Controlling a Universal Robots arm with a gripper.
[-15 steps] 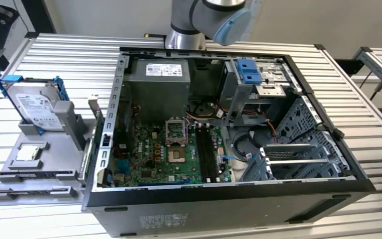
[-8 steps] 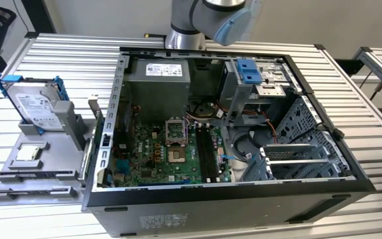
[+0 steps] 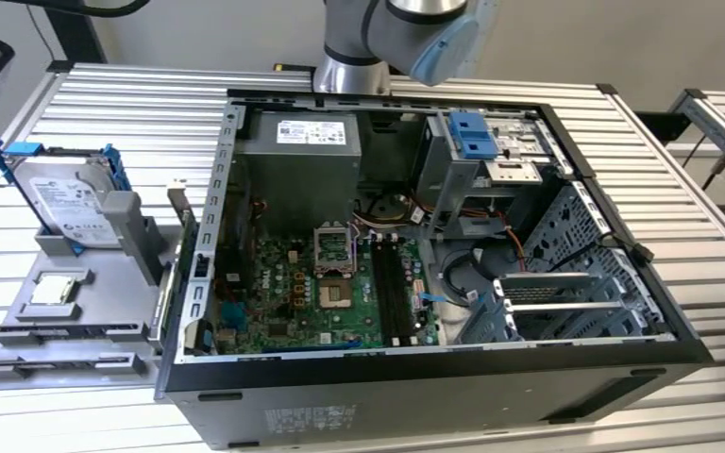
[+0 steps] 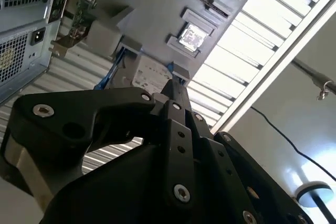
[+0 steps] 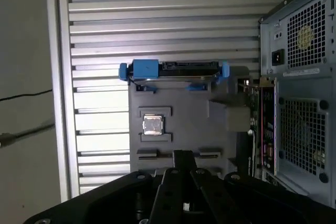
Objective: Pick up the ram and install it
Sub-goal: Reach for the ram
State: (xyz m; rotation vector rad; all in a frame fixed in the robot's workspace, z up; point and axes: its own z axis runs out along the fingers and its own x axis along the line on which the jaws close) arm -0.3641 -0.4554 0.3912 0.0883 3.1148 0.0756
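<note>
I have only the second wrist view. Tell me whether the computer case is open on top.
Observer: Yes. In the exterior view the case lies on its side with the panel off, and the motherboard is exposed.
Operator: Give me the memory slots.
Observer: Long black slots run beside the processor socket, on the exterior view's right of it.
Operator: Now say what the jaws line up with.
Observer: In the first wrist view the gripper, jaws shut and holding nothing, overlaps the slot row of the tray, across the processor chip from the hard drive.
</note>
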